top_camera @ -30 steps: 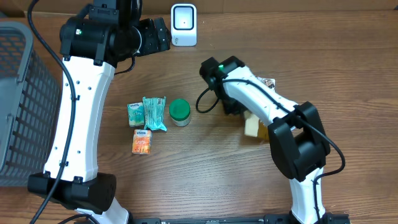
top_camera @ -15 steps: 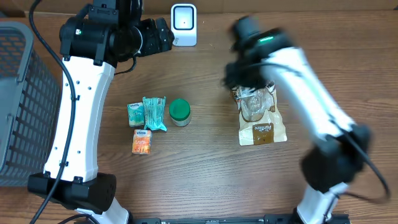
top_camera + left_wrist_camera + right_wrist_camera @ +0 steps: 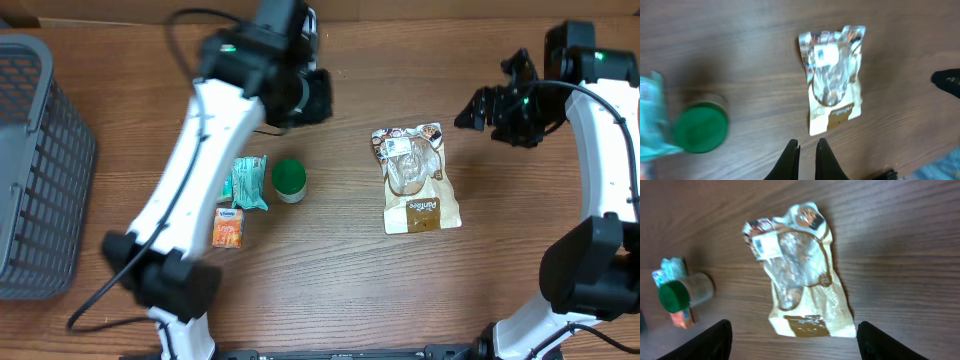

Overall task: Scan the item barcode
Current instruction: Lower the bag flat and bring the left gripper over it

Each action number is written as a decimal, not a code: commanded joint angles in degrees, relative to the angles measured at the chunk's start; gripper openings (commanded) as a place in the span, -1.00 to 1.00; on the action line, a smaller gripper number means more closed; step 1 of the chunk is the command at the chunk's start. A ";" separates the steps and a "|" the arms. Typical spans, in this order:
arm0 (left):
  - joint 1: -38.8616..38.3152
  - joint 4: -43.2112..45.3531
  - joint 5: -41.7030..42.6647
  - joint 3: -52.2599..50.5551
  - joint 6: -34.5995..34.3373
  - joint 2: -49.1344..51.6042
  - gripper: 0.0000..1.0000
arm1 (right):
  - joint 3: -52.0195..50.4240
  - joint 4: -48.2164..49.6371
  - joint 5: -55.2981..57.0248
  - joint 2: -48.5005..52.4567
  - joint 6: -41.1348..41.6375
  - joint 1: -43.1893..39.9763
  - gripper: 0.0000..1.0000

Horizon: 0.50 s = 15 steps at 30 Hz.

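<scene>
The crinkled snack bag (image 3: 415, 180) lies flat on the wooden table (image 3: 330, 270), tan paper with a clear window, white label at its far end; brand writing unreadable. Left claw (image 3: 806, 150), at its 11 o'clock, is pressed together; right claw (image 3: 792, 327), at 2 o'clock, is spread wide, empty.

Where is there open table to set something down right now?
Bare table lies between the green-lidded jar and the snack bag, and along the near edge below both. Crowded: the jar, teal packet and orange packet sit bunched left of centre.
</scene>
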 commanded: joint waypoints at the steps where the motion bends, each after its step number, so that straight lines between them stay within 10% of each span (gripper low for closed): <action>1: -2.82 -0.13 1.46 -0.57 -2.99 4.94 -0.92 | -4.98 2.34 -3.13 0.11 -5.03 -1.11 0.54; 15: -10.67 4.39 6.01 -0.59 -2.71 16.37 -0.91 | -15.78 10.86 -5.64 0.11 -5.18 -1.25 0.53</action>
